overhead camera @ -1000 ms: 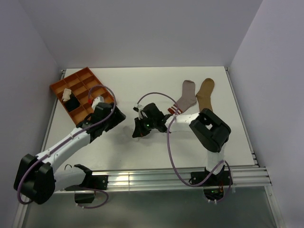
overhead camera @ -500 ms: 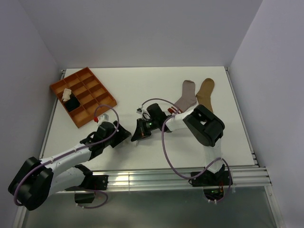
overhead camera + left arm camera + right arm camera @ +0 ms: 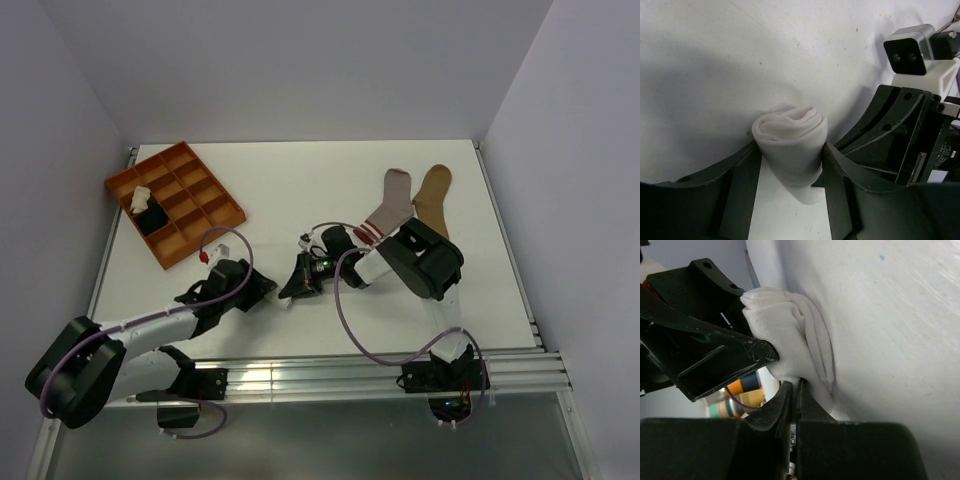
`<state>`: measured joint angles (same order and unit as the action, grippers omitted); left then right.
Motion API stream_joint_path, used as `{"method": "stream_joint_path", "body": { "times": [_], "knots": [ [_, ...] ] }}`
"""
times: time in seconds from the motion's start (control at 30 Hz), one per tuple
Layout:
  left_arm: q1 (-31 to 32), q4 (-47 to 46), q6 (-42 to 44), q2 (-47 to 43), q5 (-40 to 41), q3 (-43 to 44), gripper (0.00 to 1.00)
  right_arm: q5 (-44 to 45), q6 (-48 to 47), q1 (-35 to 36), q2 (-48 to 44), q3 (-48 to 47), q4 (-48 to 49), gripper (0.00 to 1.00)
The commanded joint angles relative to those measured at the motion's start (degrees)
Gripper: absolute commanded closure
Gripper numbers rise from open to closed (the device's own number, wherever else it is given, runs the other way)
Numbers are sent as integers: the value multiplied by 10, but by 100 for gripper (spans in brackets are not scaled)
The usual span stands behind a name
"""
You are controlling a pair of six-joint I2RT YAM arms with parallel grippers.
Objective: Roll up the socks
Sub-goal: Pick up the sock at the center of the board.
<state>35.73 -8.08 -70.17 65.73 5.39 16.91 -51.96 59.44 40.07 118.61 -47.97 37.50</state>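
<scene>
A rolled white sock stands on the table between my left gripper's fingers, which touch it on both sides. My right gripper is shut, pinching the edge of the same white sock from the opposite side. In the top view both grippers meet at the table's front middle, left gripper and right gripper, and the roll is almost hidden. A grey sock with a red-striped cuff and a tan sock lie flat at the back right.
An orange compartment tray sits at the back left, holding a black rolled sock and a cream one. The right arm's black gripper body crowds close on the left gripper's right side.
My left arm has swung from the tray to the front middle, and its jaws have narrowed onto the white roll. The right gripper has kept its pinch and shifted slightly forward.
</scene>
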Motion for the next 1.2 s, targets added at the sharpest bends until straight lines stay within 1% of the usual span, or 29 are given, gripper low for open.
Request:
{"method": "stream_joint_path", "body": {
  "times": [0.0, 0.07, 0.17, 0.3, 0.4, 0.5, 0.57, 0.67, 0.7, 0.73, 0.77, 0.8, 0.87, 0.9, 0.97, 1.0, 1.07, 1.1, 1.13, 1.17],
  "knots": [
    [7, -13, -11, 17, -13, -13, 46, 30, 52, -2, 36, 30, 3, 100],
    [14, -19, -15, 31, -18, -13, 47, 34, 72, -2, 41, 34, 13, 100],
    [21, -26, -19, 45, -21, -13, 44, 40, 95, -5, 44, 42, 37, 100],
    [29, -25, -18, 55, -17, -6, 33, 43, 145, -7, 55, 50, 84, 100],
    [31, -23, -20, 62, -16, -6, 29, 49, 170, -7, 65, 54, 110, 100],
    [31, -22, -24, 71, -15, -6, 30, 55, 191, -8, 71, 64, 135, 100],
    [32, -15, -27, 83, -13, -1, 35, 56, 200, -8, 73, 66, 143, 100],
    [32, -5, -31, 104, -13, 8, 49, 57, 192, -7, 68, 63, 142, 100],
    [32, 1, -32, 108, -13, 11, 56, 60, 187, -7, 65, 62, 126, 100],
    [32, 6, -33, 119, -10, 14, 69, 63, 179, -7, 59, 59, 117, 100],
    [32, 17, -33, 125, -8, 22, 77, 66, 163, -8, 50, 58, 109, 100],
    [32, 24, -33, 129, -7, 25, 90, 73, 152, -7, 43, 57, 85, 100],
    [31, 50, -32, 144, 0, 41, 100, 81, 113, -7, 29, 52, 54, 100],
    [32, 58, -31, 149, 1, 45, 100, 96, 97, -7, 9, 47, 14, 91],
    [32, 75, -30, 163, 8, 62, 100, 116, 45, -7, -16, 43, -34, 79],
    [32, 97, -26, 167, 13, 68, 100, 136, 28, -7, -43, 42, -81, 71],
    [32, 120, -22, 175, 23, 90, 100, 164, -24, -7, -81, 43, -129, 66],
    [32, 143, -14, 178, 33, 98, 100, 180, -43, -7, -99, 44, -184, 60],
    [32, 158, -10, 182, 40, 106, 100, 219, -62, -7, -144, 44, -215, 57],
    [32, 170, -6, 185, 48, 125, 100, 234, -93, -7, -165, 45, -244, 54]
  ]
}}
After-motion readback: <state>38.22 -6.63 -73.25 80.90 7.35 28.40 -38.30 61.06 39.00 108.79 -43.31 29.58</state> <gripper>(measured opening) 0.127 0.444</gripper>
